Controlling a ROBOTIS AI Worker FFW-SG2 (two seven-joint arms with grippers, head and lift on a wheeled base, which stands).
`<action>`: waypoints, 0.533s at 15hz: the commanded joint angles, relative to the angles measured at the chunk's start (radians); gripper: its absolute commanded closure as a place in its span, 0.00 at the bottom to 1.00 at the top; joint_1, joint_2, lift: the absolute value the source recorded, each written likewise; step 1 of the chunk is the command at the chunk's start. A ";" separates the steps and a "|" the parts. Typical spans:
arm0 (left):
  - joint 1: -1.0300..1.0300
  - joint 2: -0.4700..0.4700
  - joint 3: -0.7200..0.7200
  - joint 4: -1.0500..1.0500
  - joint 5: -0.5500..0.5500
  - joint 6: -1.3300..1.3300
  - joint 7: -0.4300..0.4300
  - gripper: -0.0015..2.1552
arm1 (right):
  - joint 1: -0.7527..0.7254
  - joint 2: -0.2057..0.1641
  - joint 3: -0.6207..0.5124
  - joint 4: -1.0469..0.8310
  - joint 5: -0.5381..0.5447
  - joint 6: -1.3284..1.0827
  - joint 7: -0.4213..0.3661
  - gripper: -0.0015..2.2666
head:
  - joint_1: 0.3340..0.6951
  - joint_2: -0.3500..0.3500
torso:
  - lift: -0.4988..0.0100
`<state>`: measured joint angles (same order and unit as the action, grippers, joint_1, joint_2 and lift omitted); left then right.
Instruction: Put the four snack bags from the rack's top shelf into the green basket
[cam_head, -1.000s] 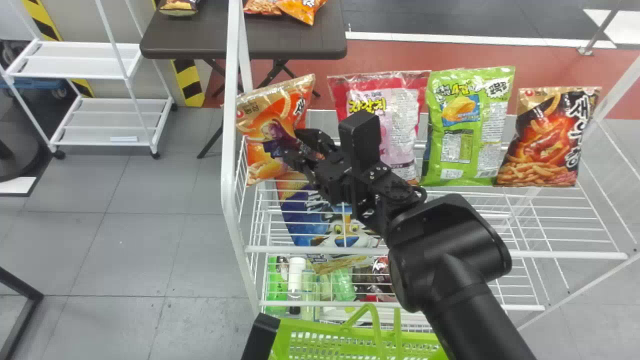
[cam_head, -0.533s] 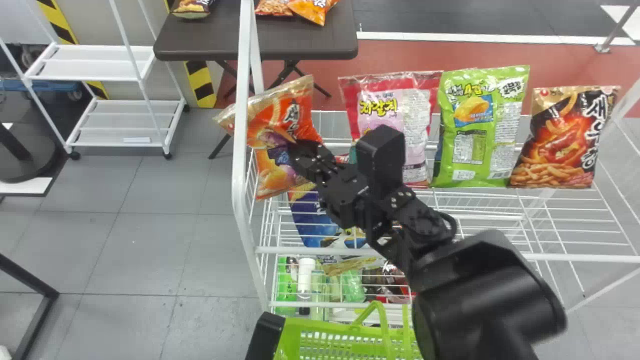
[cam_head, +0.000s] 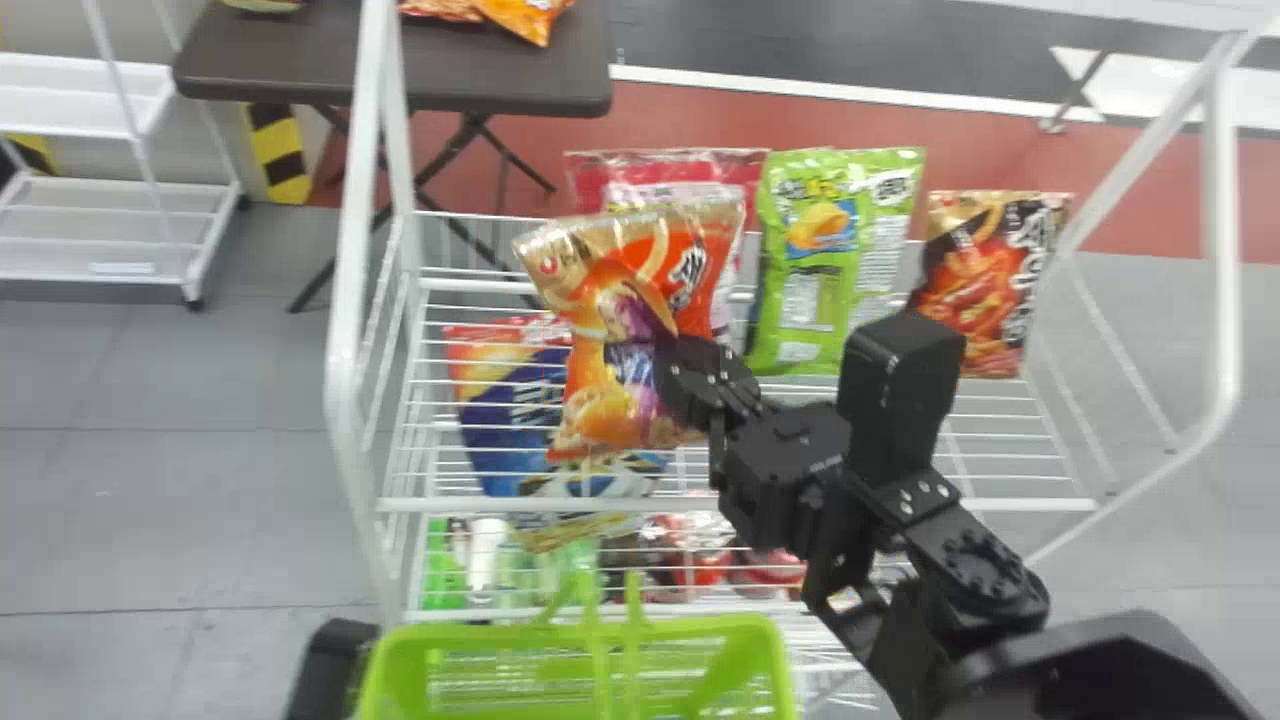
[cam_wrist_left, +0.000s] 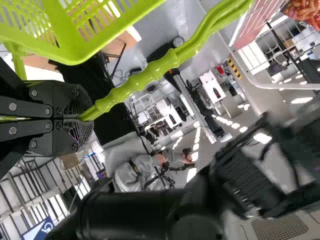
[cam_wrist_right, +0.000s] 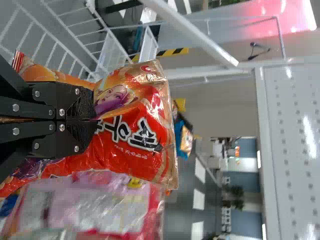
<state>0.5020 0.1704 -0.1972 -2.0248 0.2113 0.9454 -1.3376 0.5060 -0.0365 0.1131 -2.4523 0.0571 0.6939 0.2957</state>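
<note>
Orange Bag In The Right Gripper's Grasp, Three More Stand On The Shelf!

And here's the right gripper (cam_head: 668, 360), fingers closed firmly on the orange snack bag (cam_head: 600, 420), holding it in the air over the rack's near part! The bag is nearly upright, its top edge a little tilted, its printed front towards the head camera. From there it partly covers the red-and-pink snack bag (cam_head: 680, 175), which stands at the back of the rack's top shelf (cam_head: 430, 505). Just to the right, the green snack bag (cam_head: 815, 270), upright! Then, near the shelf's right end, the black snack bag (cam_head: 985, 290), orange snack pieces pictured on its front.

Over to the left gripper (cam_head: 330, 665), low at the near edge beside the green basket (cam_head: 385, 670). The left wrist view has the left gripper (cam_wrist_left: 80, 118) clamped on the basket's green handle (cam_wrist_left: 160, 67). The basket itself is in front of the rack (cam_head: 352, 280), on the robot's side.

Down through the wires, a blue bag (cam_head: 510, 410) with a cartoon figure lies below the top shelf, and lower again stands a white bottle (cam_head: 487, 550). Out behind the rack, more snack bags (cam_head: 530, 15) on a dark table (cam_head: 400, 75)!
</note>
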 joint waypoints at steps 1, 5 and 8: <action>0.000 -0.002 0.001 0.001 -0.003 -0.004 0.002 0.73 | 0.114 -0.011 -0.127 -0.155 -0.097 0.164 0.002 0.94 | 1.00 0.13 | 0.98; 0.020 -0.014 0.009 -0.005 -0.006 -0.026 0.005 0.73 | 0.236 -0.005 -0.336 -0.307 -0.198 0.422 0.052 0.94 | 1.00 0.00 | 0.98; 0.023 -0.020 0.009 -0.005 -0.007 -0.035 0.006 0.73 | 0.284 0.012 -0.500 -0.346 -0.313 0.637 0.138 0.94 | 1.00 0.00 | 0.98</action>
<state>0.5238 0.1528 -0.1888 -2.0290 0.2043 0.9130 -1.3320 0.7722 -0.0318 -0.3112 -2.7866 -0.2007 1.2219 0.4145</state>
